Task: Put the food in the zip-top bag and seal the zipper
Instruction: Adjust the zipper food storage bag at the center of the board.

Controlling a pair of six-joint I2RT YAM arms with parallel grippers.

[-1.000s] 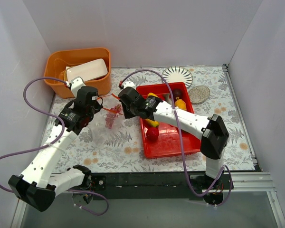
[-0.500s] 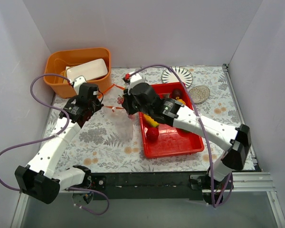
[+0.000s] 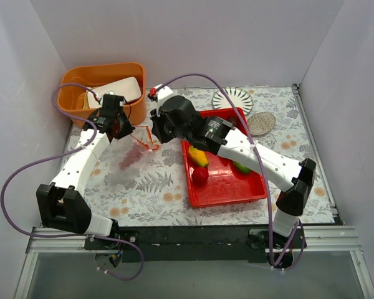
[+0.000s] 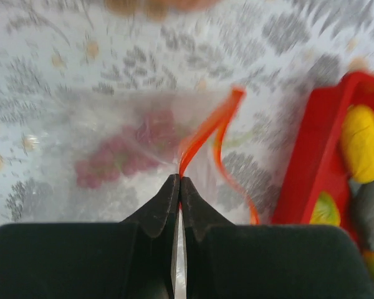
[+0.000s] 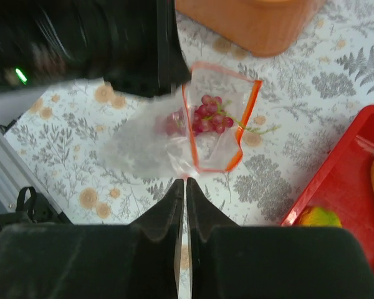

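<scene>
Zip-top bag (image 5: 143,149) over floral table (image 3: 149,193), white walls (image 3: 206,43) around; left claw (image 4: 179,180) pinches it, now further left.

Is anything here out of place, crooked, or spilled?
Nothing is spilled. The zip-top bag sits askew, pinched by the left fingers, its zipper twisted and gaping. Only grapes are inside; other food lies in the red tray.

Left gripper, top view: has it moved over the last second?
Yes. The left gripper, shut on the bag at its mouth, has moved away from the arm bases toward the orange bin and now sits close to the bin's front wall.
</scene>
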